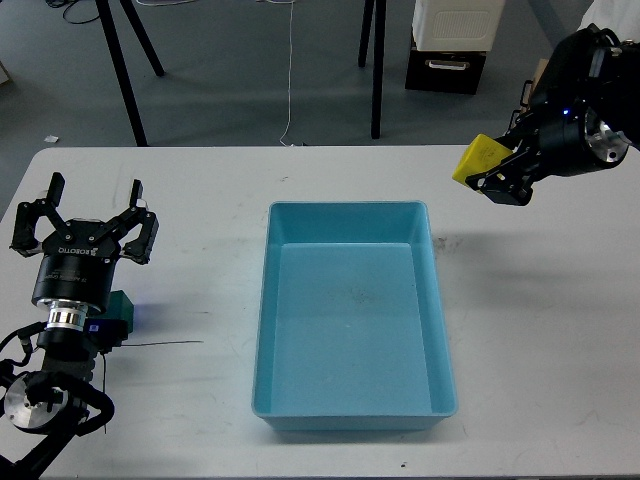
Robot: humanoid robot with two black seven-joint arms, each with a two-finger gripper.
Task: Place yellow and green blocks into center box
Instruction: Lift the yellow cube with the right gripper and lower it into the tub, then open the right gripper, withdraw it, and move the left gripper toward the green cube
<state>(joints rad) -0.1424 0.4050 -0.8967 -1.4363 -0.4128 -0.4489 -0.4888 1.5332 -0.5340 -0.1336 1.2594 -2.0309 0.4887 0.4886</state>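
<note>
I see the yellow block [482,157] up in the air, tilted, held in my right pincer [492,172] — the fingers are clamped on it. It hangs above the tabletop [200,200], up and to the right of the blue box [440,330], near the box's far right corner but not over it. The box sits in the middle of the tabletop and has nothing inside. The green block [124,306] is far away on the left side, resting on the tabletop. My left arm covers part of it, so I only see one edge and a bit of its top. My left pincer [88,212] is just past the green block, and its fingers are spread wide apart — they hold nothing. Behind the tabletop is a gray floor [250,70] with dark stand legs [130,70] and a white cord [291,70].
</note>
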